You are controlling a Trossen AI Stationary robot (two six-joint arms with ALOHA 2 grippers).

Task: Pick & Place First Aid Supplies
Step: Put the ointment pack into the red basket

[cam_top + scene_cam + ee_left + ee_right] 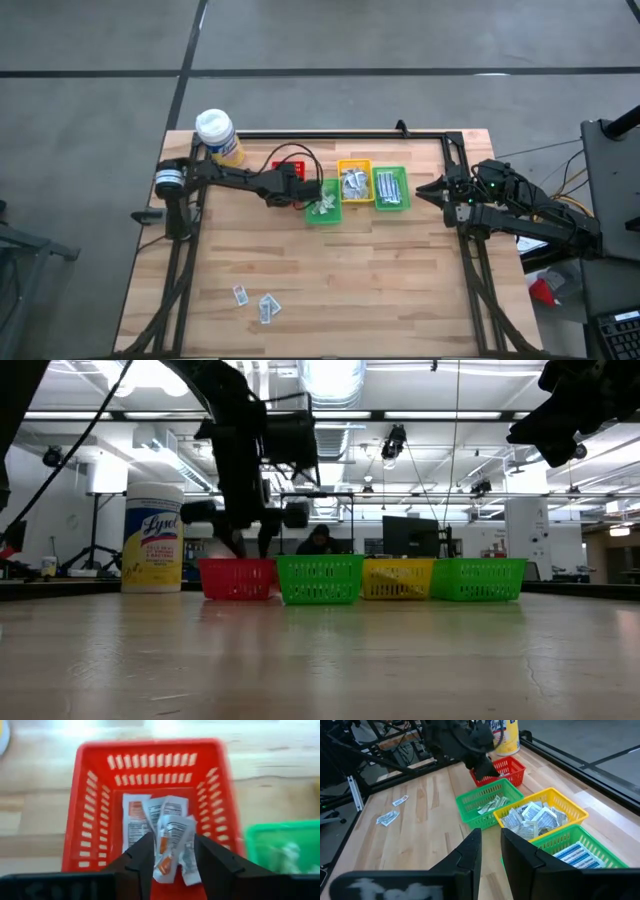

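Over the red bin [155,805] at the row's left end hangs the left claw [172,852], fingers apart. A packet [172,847] sits between them; it seems to be lying with the others on the bin floor, though the wrist view does not settle whether it has dropped clear. If it clings to a finger, lifting away could drag it back out over the rim.

Beside the red bin stand a green bin [322,208], a yellow bin [354,183] and a second green bin [390,188], each holding packets. Three loose packets [258,303] lie near the worktop's [340,270] front edge, well apart from the bins; flat as they are, they could slip a pinch.

The right claw [491,851] waits at the right edge, fingers slightly apart, holding nothing.
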